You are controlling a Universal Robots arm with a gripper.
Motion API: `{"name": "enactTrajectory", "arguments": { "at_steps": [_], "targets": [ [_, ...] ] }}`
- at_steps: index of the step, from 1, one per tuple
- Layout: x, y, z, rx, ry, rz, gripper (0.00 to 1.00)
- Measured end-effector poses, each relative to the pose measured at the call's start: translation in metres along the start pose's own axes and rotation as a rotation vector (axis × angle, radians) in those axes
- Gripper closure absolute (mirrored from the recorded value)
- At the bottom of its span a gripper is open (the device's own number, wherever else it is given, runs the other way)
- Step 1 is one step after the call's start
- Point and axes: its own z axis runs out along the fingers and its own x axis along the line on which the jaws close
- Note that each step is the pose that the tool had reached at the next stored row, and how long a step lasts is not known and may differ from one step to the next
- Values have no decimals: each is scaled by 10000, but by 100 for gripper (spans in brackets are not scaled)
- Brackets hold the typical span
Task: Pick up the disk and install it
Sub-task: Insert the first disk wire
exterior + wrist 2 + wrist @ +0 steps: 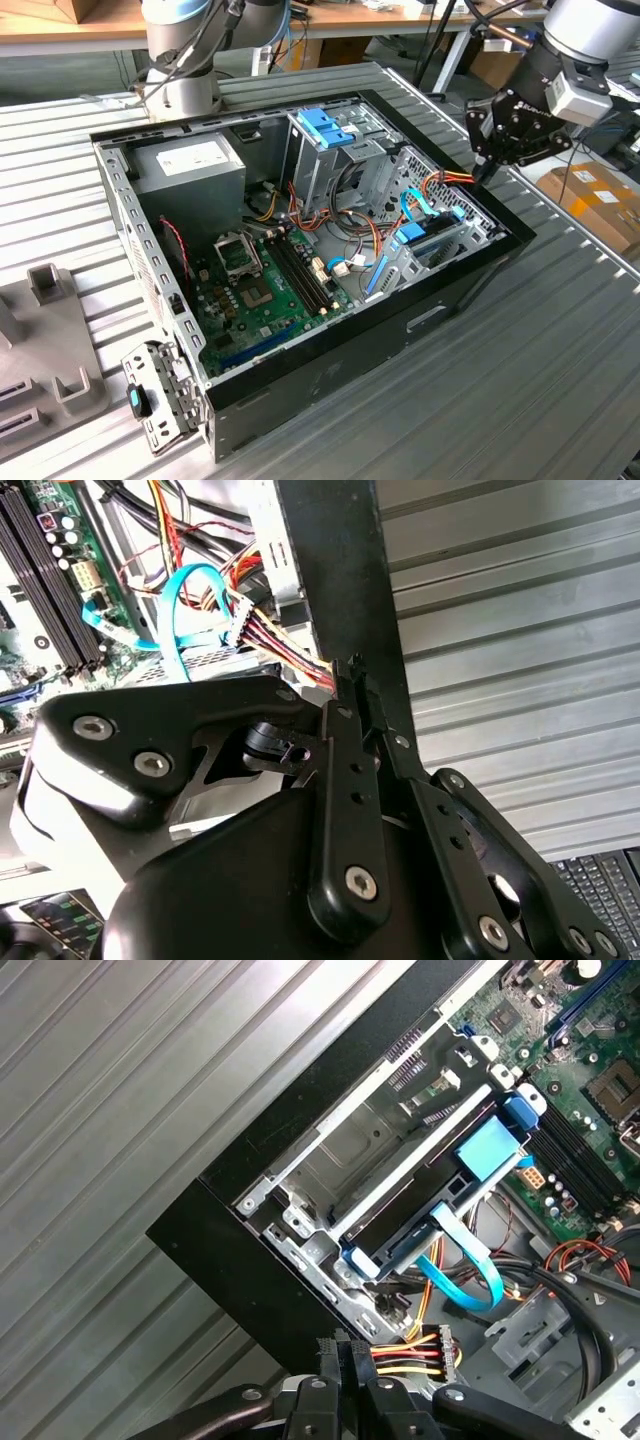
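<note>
Disk (pixel 410 1222) is sitting in the drive cage at the computer case's (pixel 330 385) corner, blue rails showing. End effector (pixel 487 165) is hovering beside the case rim, clenched, grasping a power cable.

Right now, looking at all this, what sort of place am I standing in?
Most likely a robotics lab or workshop. An opened computer case lies on a ribbed metal table, a robot arm hangs over its corner, and wooden workbenches with cardboard boxes stand behind.
</note>
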Motion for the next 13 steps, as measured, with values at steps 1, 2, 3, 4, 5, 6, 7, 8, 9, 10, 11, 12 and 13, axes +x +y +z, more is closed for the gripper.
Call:
{"name": "enactTrajectory", "arguments": {
  "at_steps": [1,2,3,4,5,6,7,8,9,10,11,12,13],
  "targets": [
    [-23,22,-1,0,0,2,84],
    [-39,38,-2,0,1,5,84],
    [-52,51,-3,0,0,8,84],
    [-78,76,-3,1,0,14,84],
    [-100,96,-5,0,1,22,84],
    [-117,112,-6,1,1,30,84],
    [-153,146,-8,0,4,48,84],
    [-181,172,-9,0,5,63,84],
    [-218,207,-10,1,6,83,84],
    [-246,234,-12,1,8,105,84],
    [-268,255,-11,0,11,150,84],
    [-276,264,-7,4,18,275,84],
    [-280,268,-4,5,39,543,84]
  ]
}}
